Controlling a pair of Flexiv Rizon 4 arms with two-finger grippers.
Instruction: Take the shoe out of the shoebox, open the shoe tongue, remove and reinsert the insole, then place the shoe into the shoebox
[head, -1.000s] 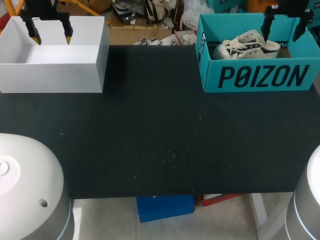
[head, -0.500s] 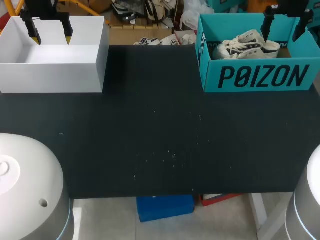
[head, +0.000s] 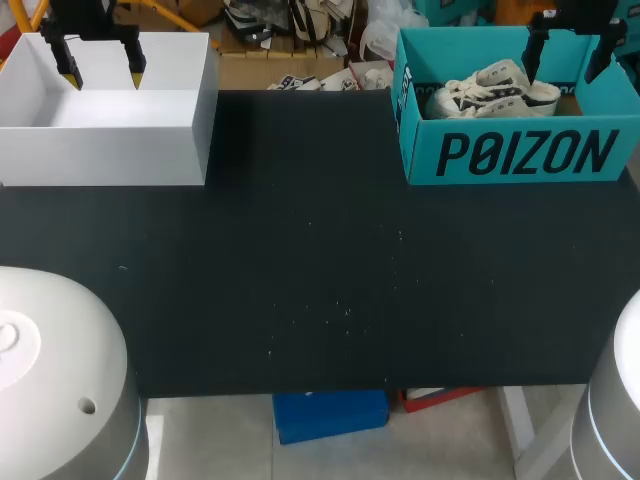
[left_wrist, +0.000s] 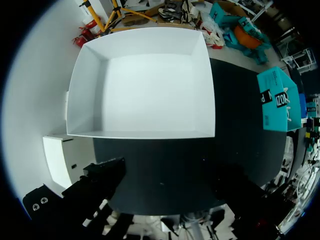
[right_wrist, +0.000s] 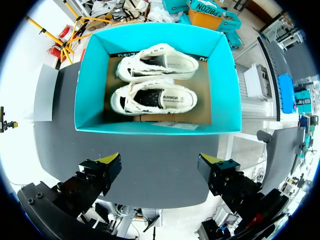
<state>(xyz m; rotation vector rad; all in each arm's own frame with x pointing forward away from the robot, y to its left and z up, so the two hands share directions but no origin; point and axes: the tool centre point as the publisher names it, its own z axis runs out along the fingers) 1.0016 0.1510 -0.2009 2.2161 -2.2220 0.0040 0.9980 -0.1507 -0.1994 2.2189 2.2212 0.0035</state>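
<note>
My right end effector (head: 563, 68) hangs spread wide above the teal cardboard shoebox (head: 520, 155) at the upper right of the head view. I judge it is lined up to drop around one of the two white canvas low-top shoes (head: 488, 90) lying side by side inside. My left end effector (head: 104, 76), also spread and empty, sits over the open white rectangular box (head: 100, 150) at the upper left, out of the way.

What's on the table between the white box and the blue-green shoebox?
Nothing. In the head view, only bare black tabletop runs between the white box and the teal shoebox.
</note>
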